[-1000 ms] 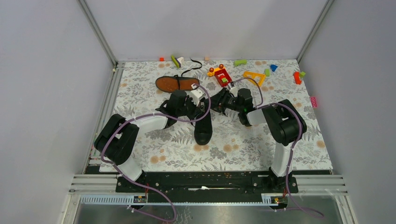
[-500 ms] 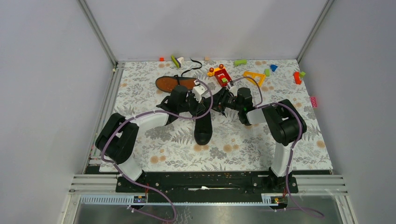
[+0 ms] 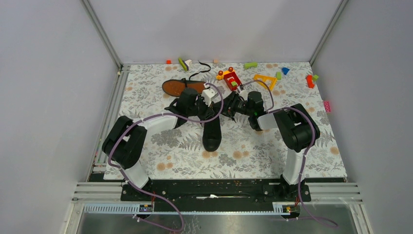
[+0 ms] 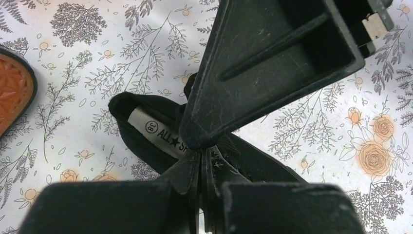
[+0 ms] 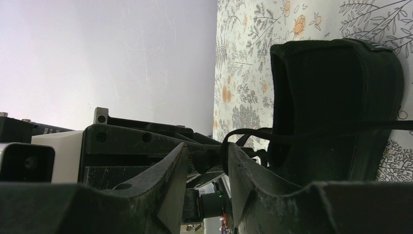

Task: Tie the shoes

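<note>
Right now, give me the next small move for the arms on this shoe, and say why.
Probably close the right tool's parted fingers on the lace, so the left tool can let go. The left tool looks pinched shut on it above the black shoe, and it runs taut from the right tool across the shoe's collar.

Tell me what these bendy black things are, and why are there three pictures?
They are two robot arms bolted to a table, there to tie shoes. One picture looks down from above. The other two come from small cameras on the wrists, showing each arm's own fingers up close. The right gripper has its fingers slightly apart, with a lace stretched past them from the black shoe. The left gripper is pinched shut over that shoe, seemingly on the lace too. A second shoe lies sole up farther back, and toy blocks are scattered near the table's far edge.
</note>
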Available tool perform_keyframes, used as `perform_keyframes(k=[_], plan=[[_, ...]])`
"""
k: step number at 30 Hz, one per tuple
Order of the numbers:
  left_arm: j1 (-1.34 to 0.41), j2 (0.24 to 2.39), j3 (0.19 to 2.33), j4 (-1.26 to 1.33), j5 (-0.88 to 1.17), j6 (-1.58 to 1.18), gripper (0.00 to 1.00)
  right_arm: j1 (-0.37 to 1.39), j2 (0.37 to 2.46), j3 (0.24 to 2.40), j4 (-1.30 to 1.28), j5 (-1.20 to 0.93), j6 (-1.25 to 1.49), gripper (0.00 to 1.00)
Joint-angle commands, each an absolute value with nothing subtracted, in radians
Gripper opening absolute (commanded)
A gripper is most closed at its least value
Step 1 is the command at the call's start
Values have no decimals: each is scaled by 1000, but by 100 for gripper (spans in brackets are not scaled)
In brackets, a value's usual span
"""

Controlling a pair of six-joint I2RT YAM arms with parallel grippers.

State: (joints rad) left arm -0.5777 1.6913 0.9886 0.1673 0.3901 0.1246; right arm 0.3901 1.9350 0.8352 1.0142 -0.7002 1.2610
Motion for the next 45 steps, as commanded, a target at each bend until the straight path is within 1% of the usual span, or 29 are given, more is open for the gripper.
perform_keyframes(k=[1,3,8,11,12,14,18,23,24,26,30,33,35,37,38,40,41,42,43,45], plan=[[-577,1706,1053,176,410,137,0,388,1941,871,1000,-729,1237,41],[-577,1710,1063,163,412,140,0,388,1943,876,988,-730,1233,39],[-578,1706,1064,160,400,141,0,389,1943,877,976,-729,1230,29],[-578,1695,1051,162,381,141,8,388,1943,878,977,-729,1229,18],[-578,1690,1047,165,376,141,11,388,1942,880,977,-729,1230,16],[-578,1678,1032,172,362,140,19,388,1944,880,977,-729,1231,15],[-578,1639,998,195,328,129,25,388,1946,882,976,-729,1232,8],[-576,1576,934,241,289,105,35,388,1949,884,973,-727,1232,1],[-576,1557,913,256,281,99,36,388,1950,884,974,-727,1232,0],[-573,1513,866,297,240,74,44,388,1951,884,976,-729,1233,0],[-562,1416,775,356,218,26,50,388,1951,886,977,-734,1232,0],[-559,1340,713,407,175,-24,57,388,1954,889,986,-739,1237,0],[-553,1294,664,484,120,-89,71,388,1954,892,986,-744,1238,0],[-542,1257,631,504,24,-143,95,388,1952,894,984,-746,1233,0],[-536,1241,622,503,-26,-173,98,388,1952,896,982,-748,1231,0],[-517,1224,614,482,-126,-278,99,388,1950,897,972,-750,1225,0],[-505,1215,621,435,-201,-379,99,388,1950,899,965,-750,1218,0],[-482,1214,629,389,-228,-469,99,388,1948,900,952,-749,1210,0],[-445,1217,634,384,-147,-501,99,388,1945,902,944,-748,1202,0],[-403,1243,640,416,94,-499,95,388,1944,902,940,-747,1194,0]])
